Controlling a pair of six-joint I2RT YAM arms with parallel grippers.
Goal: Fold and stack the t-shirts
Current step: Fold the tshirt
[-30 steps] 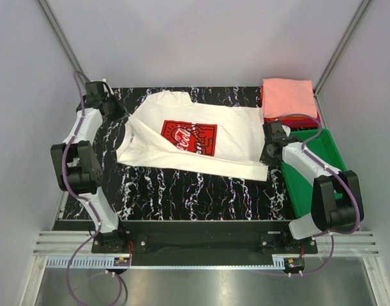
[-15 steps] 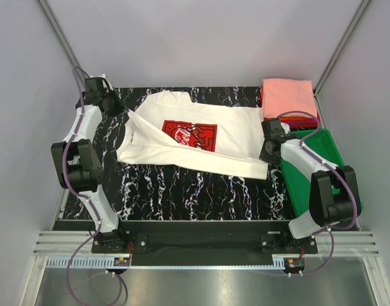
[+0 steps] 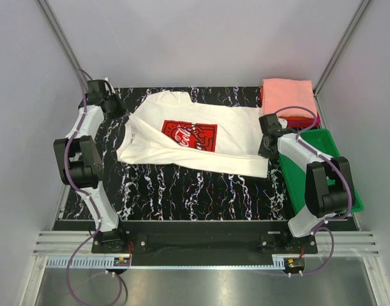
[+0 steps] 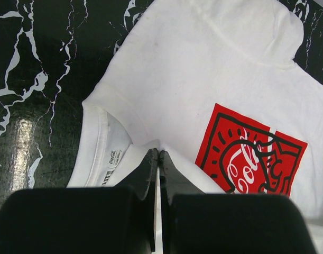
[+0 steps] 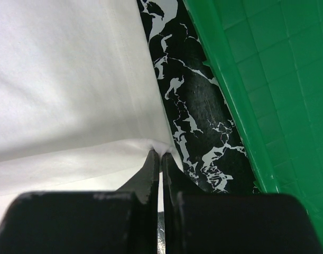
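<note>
A cream-white t-shirt [image 3: 230, 137] with a red rectangular chest print [image 3: 189, 135] lies spread across the black marbled table [image 3: 182, 191]. My left gripper [image 3: 121, 113] is at the shirt's far-left side. In the left wrist view it [image 4: 157, 154] is shut on a pinch of the white shirt [image 4: 203, 63] beside the collar label. My right gripper [image 3: 265, 152] is at the shirt's right edge. In the right wrist view it [image 5: 162, 154] is shut on the corner of the white cloth [image 5: 71, 79]. A stack of folded t-shirts [image 3: 287, 97] sits at the far right, salmon-pink on top, red and dark beneath.
A green plastic tray [image 3: 333, 148] stands on the right beside the shirt, under my right arm; its wall [image 5: 230, 90] runs close to the right fingers. Grey walls enclose the table on three sides.
My right gripper has shifted a little toward the far side with the shirt cloth still pinched. The fold on the shirt's left side has changed shape slightly.
</note>
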